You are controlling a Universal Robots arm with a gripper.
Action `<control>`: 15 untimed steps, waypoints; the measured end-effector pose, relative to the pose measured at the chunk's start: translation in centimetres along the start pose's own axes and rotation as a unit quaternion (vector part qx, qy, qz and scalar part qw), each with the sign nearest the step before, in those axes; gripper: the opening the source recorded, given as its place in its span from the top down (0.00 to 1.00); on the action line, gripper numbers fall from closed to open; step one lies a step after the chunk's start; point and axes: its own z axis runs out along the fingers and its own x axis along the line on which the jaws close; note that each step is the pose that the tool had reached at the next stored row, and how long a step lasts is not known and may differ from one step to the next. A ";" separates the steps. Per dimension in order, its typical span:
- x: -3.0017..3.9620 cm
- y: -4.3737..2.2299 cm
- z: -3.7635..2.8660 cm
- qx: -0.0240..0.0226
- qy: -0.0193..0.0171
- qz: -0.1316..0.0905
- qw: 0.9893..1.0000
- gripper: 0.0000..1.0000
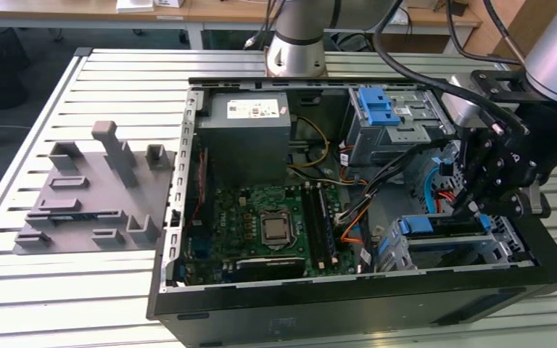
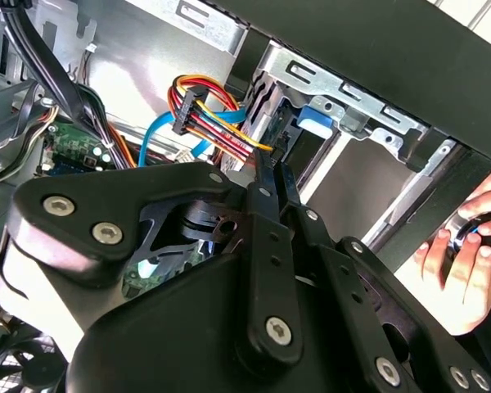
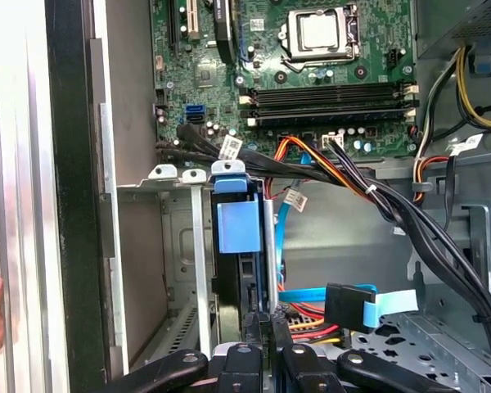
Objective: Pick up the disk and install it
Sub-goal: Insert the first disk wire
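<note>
Looking at an open computer case [image 1: 356,308] lying on a slatted table [image 1: 66,290]; got the gripper [image 1: 470,212] reaching down into the case, low toward the exterior view's right, right over the lower drive cage [image 1: 496,250]; spotting the disk [image 1: 435,226] there, blue carrier and all, already sitting in that cage just under the fingertips; same story in the first wrist view, with the disk [image 3: 237,225] standing edge-on between the metal cage walls and the gripper [image 3: 264,318] meeting its near end; seeing the fingers [image 3: 252,327] pinched nearly together with just a sliver of gap, way too narrow to wrap the disk's body; honestly can't tell whether pinching a thin bit of the carrier or only pressing against it; also noticing a flat blue cable [image 3: 393,301] with a black connector [image 3: 349,304] just beside the gripper; elsewhere, got the motherboard [image 1: 259,225] mid-frame in the exterior view, a grey power supply box [image 1: 249,119] above it, and a grey molded fixture [image 1: 85,196] on the table at the exterior view's left; catching a person's hand [image 2: 466,246] beside the case's outer wall in the second wrist view, wrapped around something dark.
</note>
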 end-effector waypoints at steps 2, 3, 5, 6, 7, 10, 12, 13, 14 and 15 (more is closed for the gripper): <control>0.02 0.00 0.03 0.000 0.000 0.000 1.000 0.84; 0.05 0.00 0.07 0.000 0.000 0.000 1.000 0.84; 0.07 -0.02 0.09 0.000 0.000 0.000 1.000 0.84; 0.08 -0.03 0.10 -0.001 0.000 0.000 1.000 0.84; 0.09 -0.04 0.10 -0.001 0.000 0.000 1.000 0.84; 0.11 -0.05 0.11 -0.002 0.000 0.000 1.000 0.84; 0.11 -0.09 0.12 -0.003 0.000 0.000 1.000 0.84; 0.11 -0.13 0.12 -0.003 0.000 0.000 1.000 0.84; 0.11 -0.16 0.12 -0.003 0.000 0.000 1.000 0.84; 0.11 -0.18 0.13 -0.004 0.000 0.000 1.000 0.84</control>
